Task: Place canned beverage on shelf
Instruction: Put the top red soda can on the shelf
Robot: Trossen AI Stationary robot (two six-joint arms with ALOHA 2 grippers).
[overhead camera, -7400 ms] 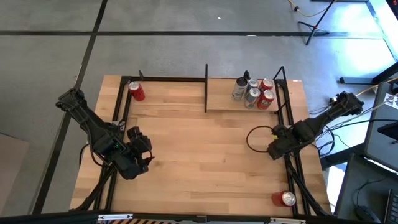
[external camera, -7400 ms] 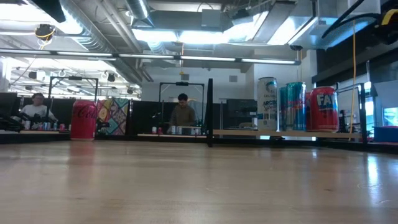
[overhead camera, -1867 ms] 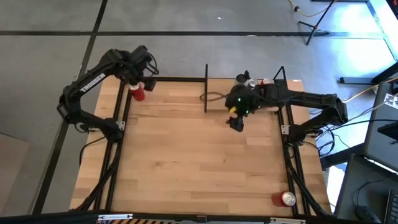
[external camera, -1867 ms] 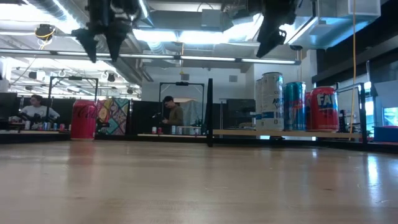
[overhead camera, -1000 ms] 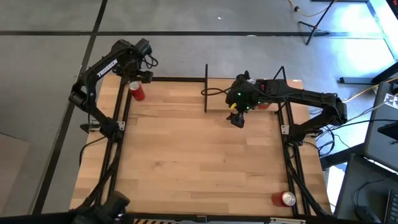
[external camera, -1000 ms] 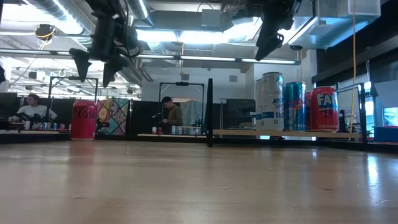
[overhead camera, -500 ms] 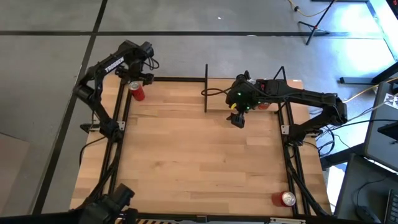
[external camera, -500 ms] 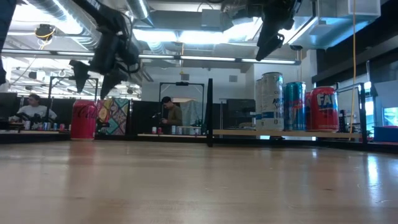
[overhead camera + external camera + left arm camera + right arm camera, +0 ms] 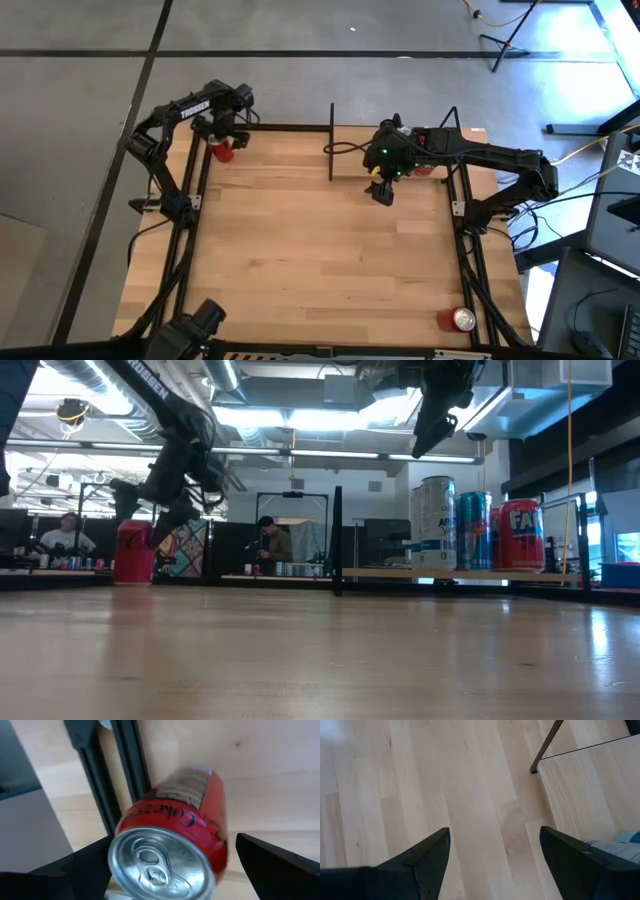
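A red cola can (image 9: 221,151) stands upright on the tabletop at the far left corner, next to the black frame rail; it also shows in the low view (image 9: 132,553). My left gripper (image 9: 222,136) is open just above it, tipped downward, one finger on either side of the can's top (image 9: 160,865) without plainly touching. The shelf (image 9: 352,160) stands at the far right; several cans (image 9: 475,530) stand on its board. My right gripper (image 9: 380,192) is open and empty, high above the shelf's near edge.
Another red can (image 9: 460,319) stands near the table's near right corner by the frame rail. A black upright post (image 9: 337,540) marks the shelf's left end. The wide middle of the wooden tabletop (image 9: 320,250) is bare. People sit and stand in the room behind.
My left gripper has come down from above the left middle of the table toward the red can, tipping as it goes, and now its open fingers straddle the can's top. The can has stayed in place.
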